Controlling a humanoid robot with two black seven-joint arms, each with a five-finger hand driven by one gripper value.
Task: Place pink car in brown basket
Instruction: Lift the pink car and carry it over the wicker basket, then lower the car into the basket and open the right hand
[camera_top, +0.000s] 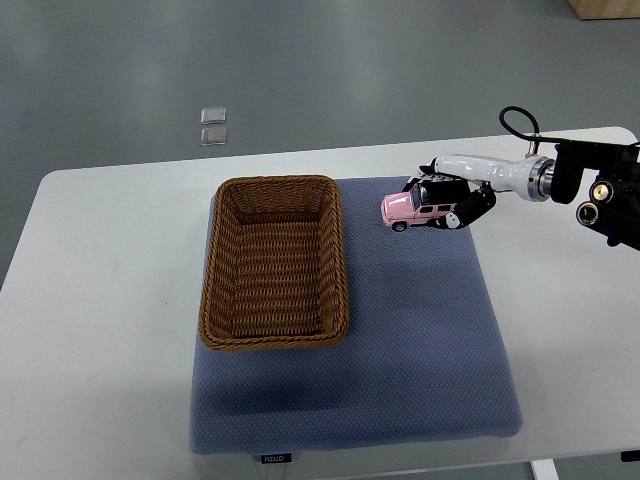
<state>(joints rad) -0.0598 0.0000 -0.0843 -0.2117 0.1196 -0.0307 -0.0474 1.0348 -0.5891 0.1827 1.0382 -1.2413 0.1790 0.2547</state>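
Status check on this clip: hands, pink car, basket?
Right hand shut on pink car, right of brown basket. Basket empty. Path looks clear. Left hand not in view.

I count one pink car (415, 207) and one brown basket (275, 262). There is one blue mat (420, 350) and one white table (90, 330). On the floor beyond the table I see two small clear squares (213, 125). Only one of my hands, the right hand (458, 196), is in view.
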